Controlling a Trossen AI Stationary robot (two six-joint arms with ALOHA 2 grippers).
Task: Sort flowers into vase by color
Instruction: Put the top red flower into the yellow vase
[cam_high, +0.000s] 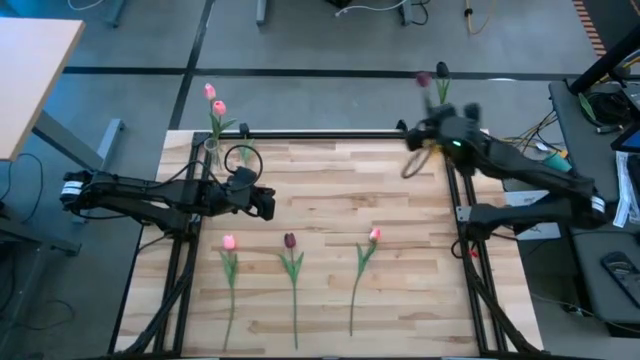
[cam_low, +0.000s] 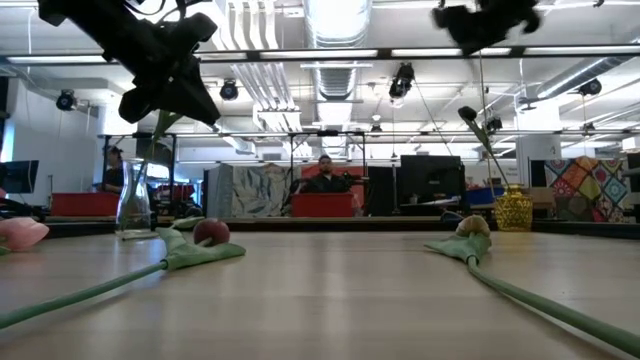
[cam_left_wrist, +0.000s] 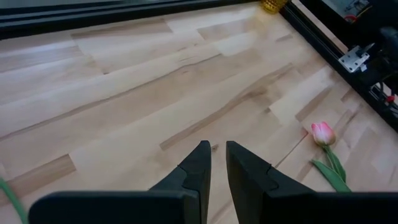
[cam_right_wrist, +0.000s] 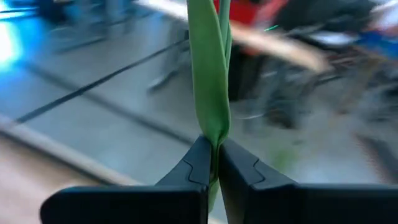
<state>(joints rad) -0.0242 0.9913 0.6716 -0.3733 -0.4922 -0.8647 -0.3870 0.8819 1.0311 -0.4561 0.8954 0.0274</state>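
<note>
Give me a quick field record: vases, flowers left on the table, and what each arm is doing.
clear vase: back left corner, two pink tulips in it
gold vase: back right corner
table: pink tulip, maroon tulip, pink tulip, lying in a row
right gripper: jaws shut on green stem, lifted near the back right corner
left gripper: nothing between the jaws, over the table's left part

high: straight down | low: tabletop level, facing room | wrists: close past fingers | shared: table
</note>
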